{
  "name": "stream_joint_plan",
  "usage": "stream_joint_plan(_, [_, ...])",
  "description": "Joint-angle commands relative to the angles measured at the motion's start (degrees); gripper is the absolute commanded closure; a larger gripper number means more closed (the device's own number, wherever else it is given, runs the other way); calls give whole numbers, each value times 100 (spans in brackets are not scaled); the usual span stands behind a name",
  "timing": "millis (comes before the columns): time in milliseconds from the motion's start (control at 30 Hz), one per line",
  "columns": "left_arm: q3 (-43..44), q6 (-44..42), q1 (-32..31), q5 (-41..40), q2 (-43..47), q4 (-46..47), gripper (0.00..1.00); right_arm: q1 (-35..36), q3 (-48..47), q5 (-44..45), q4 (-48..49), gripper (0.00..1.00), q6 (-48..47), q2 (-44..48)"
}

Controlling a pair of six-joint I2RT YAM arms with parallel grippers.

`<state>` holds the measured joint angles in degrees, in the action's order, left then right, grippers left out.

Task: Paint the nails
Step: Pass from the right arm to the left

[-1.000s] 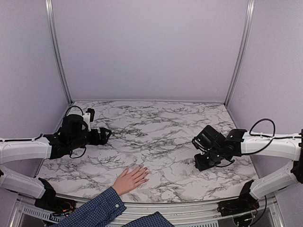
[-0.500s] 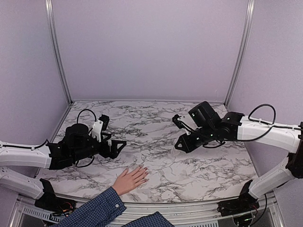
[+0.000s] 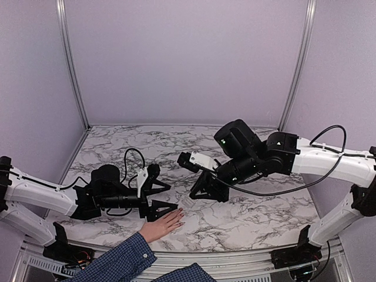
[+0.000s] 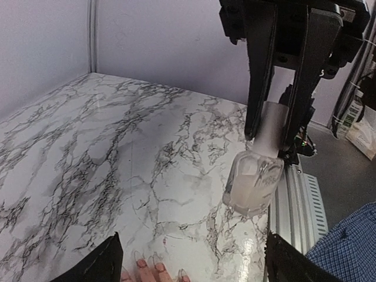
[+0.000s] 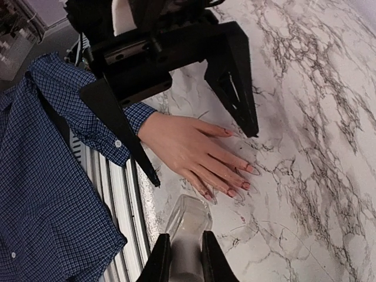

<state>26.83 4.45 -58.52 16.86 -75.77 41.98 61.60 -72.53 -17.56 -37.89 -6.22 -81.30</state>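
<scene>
**Top ext.:** L gripper is held well above the white, grey-veined marble-look table. Its black wedge fingers are spread wide, tips above a flat-lying hand near the front edge. The hand's sleeve is blue plaid cloth. R gripper hangs near, right of the hand, jaws clenched; what it grasps isn't legible here.

**L wrist:** R gripper's jaws clamp the pale cylindrical cap of a polish bottle. Bottle is squat, glossy clear glass w/ milky contents, tilted. L fingertips sit at the bottom corners, well apart, w/ the hand's fingertips btwn them.

**R wrist:** nails are long, pointed, pinkish, on fingers flat on the table. L fingers straddle the hand from above, not touching it. Bottle is just beside the fingertips.
</scene>
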Motion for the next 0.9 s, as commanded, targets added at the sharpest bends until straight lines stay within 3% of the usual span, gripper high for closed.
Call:
stream_joint_plan(0, [238,-303,-177,1276,-217,672,19,409,-406,11,-476,100,-739,-251])
stream_joint_plan(200, [275,-351,-328,1732,-334,918,28,563,-726,2,-593,100,-969,-318])
stream_joint_plan(767, [454,-225,-455,1695,-623,1150,64,879,-1312,276,-1074,100,-1407,-545])
stream_joint_plan(867, [461,-212,-480,1773,-657,1183,67,895,-1340,355,-1115,100,-1428,-537])
